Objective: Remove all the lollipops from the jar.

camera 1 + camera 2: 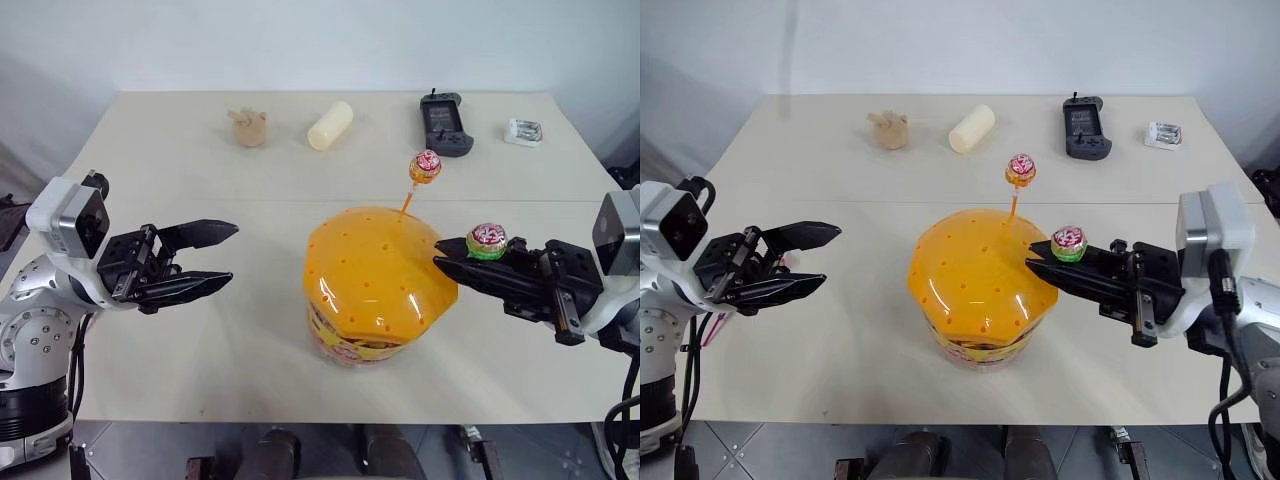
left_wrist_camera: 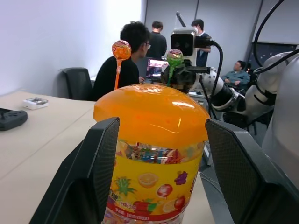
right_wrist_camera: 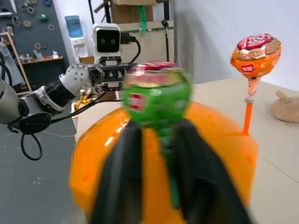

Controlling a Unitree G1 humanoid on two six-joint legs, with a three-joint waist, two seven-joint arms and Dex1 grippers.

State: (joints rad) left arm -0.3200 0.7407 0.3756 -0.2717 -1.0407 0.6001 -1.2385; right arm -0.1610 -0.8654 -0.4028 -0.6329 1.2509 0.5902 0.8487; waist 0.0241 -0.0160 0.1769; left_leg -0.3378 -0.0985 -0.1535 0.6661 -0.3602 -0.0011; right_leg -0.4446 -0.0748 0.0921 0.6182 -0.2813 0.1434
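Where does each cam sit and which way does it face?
Left eye, right eye: head stereo pair, looking forward and down at the table; both arms show.
Left wrist: along the open left gripper at the jar.
Right wrist: along the right gripper, shut on the green lollipop.
Shared: jar, orange-stick lollipop.

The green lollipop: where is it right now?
The green lollipop sits clamped in the right gripper at the jar's right edge, below the orange-stick lollipop.
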